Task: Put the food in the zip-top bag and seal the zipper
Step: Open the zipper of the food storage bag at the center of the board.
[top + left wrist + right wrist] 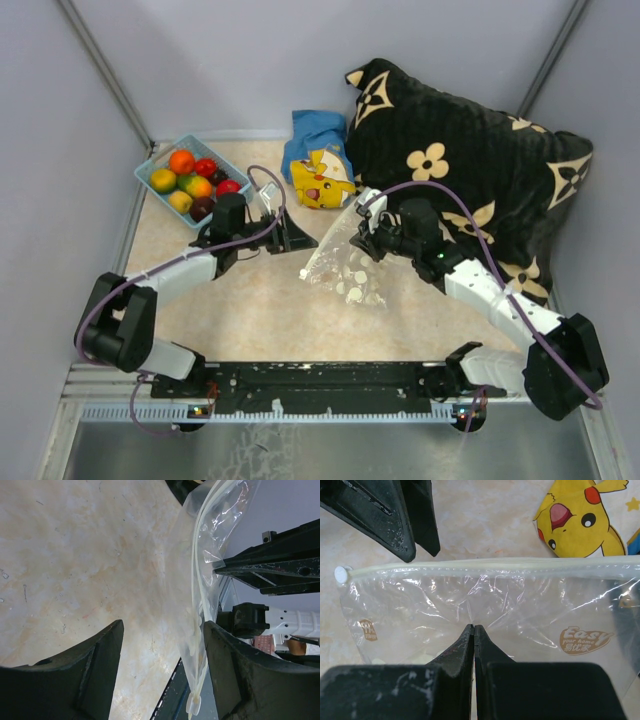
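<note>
The clear zip-top bag (345, 265) with pale oval spots is held up at mid-table. My right gripper (474, 627) is shut on the bag's clear wall (520, 610), just below the whitish zipper (495, 565); it also shows in the top view (368, 232). My left gripper (162, 625) is open. The zipper edge (196, 605) runs between its jaws, close to the right finger (240, 670), with the slider tab (194, 705) at the end. The left gripper also shows in the top view (293, 238). The toy fruits (195, 182) lie in the light blue basket (150, 163) at the back left.
A yellow cartoon plush (322, 180) on a blue cloth (315, 130) lies behind the bag; the plush also shows in the right wrist view (580, 520). A large black pillow (470, 170) with cream flowers fills the back right. Grey walls enclose the table.
</note>
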You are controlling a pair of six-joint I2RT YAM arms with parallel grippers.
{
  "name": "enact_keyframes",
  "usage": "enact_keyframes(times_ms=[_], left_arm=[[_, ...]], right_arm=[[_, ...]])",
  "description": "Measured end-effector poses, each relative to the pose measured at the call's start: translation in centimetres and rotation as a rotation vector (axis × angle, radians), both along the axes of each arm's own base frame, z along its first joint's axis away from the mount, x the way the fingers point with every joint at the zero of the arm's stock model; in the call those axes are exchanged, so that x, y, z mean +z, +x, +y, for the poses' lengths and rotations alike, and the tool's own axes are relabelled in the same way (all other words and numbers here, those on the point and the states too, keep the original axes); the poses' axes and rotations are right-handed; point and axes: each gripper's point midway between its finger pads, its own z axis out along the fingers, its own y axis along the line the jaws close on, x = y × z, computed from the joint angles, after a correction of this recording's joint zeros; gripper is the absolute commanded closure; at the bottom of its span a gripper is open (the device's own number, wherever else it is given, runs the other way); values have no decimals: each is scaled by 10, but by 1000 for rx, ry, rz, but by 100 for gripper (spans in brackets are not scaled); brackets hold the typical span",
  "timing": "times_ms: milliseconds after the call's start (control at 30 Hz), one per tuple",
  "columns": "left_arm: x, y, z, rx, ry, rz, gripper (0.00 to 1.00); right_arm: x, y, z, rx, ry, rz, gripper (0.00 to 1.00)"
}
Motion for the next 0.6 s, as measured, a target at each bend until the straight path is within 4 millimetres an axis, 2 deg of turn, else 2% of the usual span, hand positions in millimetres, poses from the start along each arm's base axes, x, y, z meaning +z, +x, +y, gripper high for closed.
enact_keyframes(times_ms=[600], left_arm=[[-12, -1, 0, -1, 11, 35, 41]], right_arm=[[4, 0, 3, 16, 18, -13, 100]])
